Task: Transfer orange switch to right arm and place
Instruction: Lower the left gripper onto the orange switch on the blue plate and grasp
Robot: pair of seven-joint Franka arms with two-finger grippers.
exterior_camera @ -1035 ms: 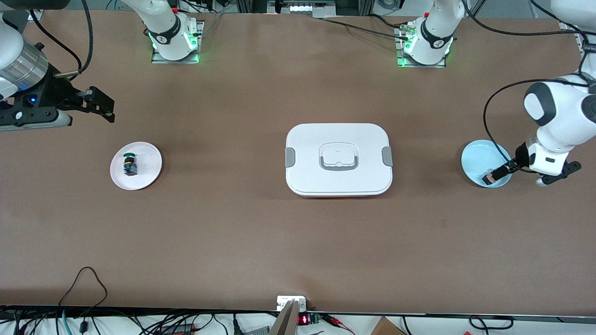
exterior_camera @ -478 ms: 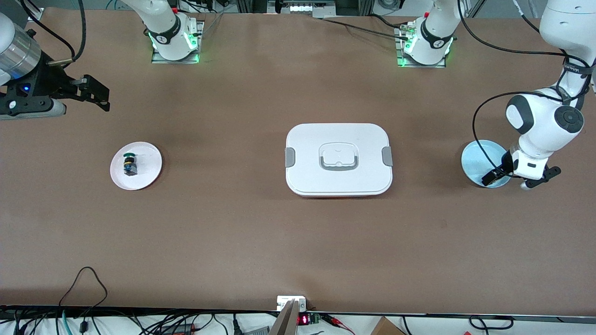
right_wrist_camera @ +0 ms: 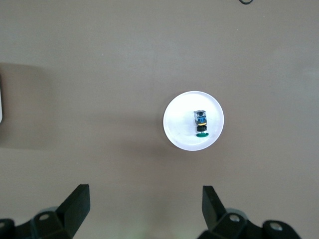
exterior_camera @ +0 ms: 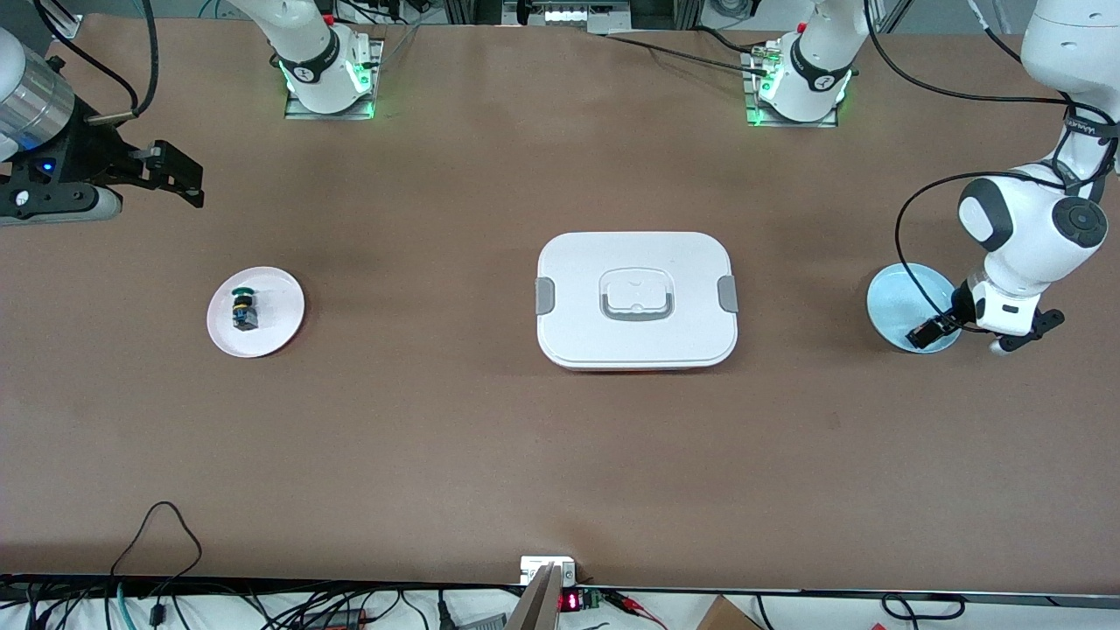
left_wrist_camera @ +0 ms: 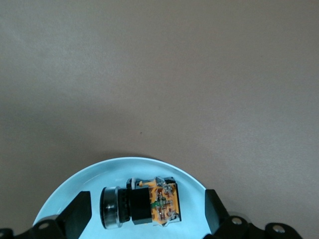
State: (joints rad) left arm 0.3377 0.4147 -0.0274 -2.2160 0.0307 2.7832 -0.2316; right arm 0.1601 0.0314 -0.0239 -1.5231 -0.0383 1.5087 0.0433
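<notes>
The orange switch (left_wrist_camera: 149,201), a small black block with an orange-tan part, lies on its side in the pale blue saucer (left_wrist_camera: 119,169) at the left arm's end of the table. My left gripper (left_wrist_camera: 147,201) is open and low over the saucer (exterior_camera: 897,293), one finger on each side of the switch without touching it. In the front view the left gripper (exterior_camera: 929,332) covers the switch. My right gripper (exterior_camera: 175,175) is open and empty over bare table at the right arm's end, where that arm waits.
A white saucer (exterior_camera: 280,296) at the right arm's end holds a green-capped switch (exterior_camera: 242,311), also in the right wrist view as the saucer (right_wrist_camera: 179,134) and the switch (right_wrist_camera: 200,123). A white lidded box (exterior_camera: 637,299) sits mid-table.
The left hand has come down over the blue saucer and still covers the switch in the front view. The right gripper has drawn back a little toward the robots' side.
</notes>
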